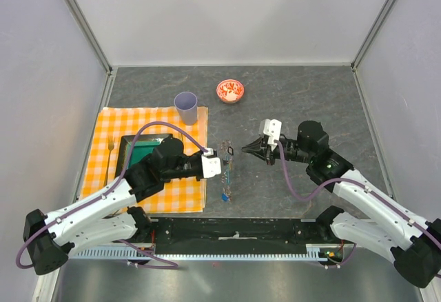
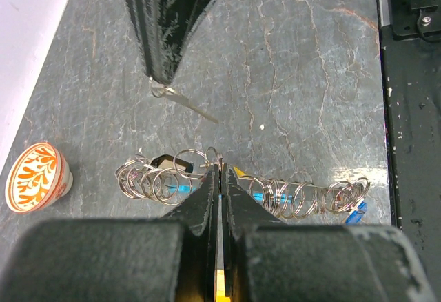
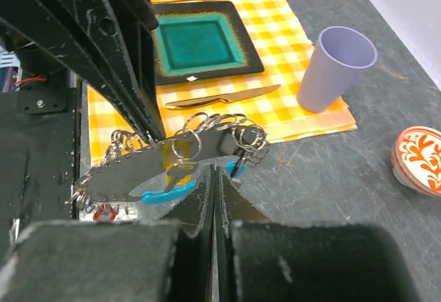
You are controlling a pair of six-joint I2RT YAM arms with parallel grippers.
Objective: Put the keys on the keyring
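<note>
1. Keys [image 1: 226, 172] and keyring [image 3: 169, 193] (told by its light-blue crescent) hang as one strip above the bare tabletop [image 1: 296, 102]. The strip is nearer the arm bases than the purple cup [image 1: 186, 107] and slightly to the cup's right.
2. Left end effector [image 2: 219, 171]: fingers pressed together, tip at the middle of the strip against one of the small rings [image 2: 289, 198]. It holds the strip up.
3. Right end effector [image 3: 215, 172]: fingers closed too, further right of the cup than the strip. In the left wrist view a thin silvery piece [image 2: 185, 102] shows at its tip. Gripped, not lying there.
4. Visible so far: black tag [image 2: 162, 160], yellow tag [image 2: 238, 172], blue tag [image 2: 355, 212] and red tag [image 3: 103, 211] all sit among the row of rings.
5. Judgement: mid-task. The bunch looks gathered along the loop, but actual threading isn't resolvable. If the silvery piece is a key, at least one is left to go on.
</note>
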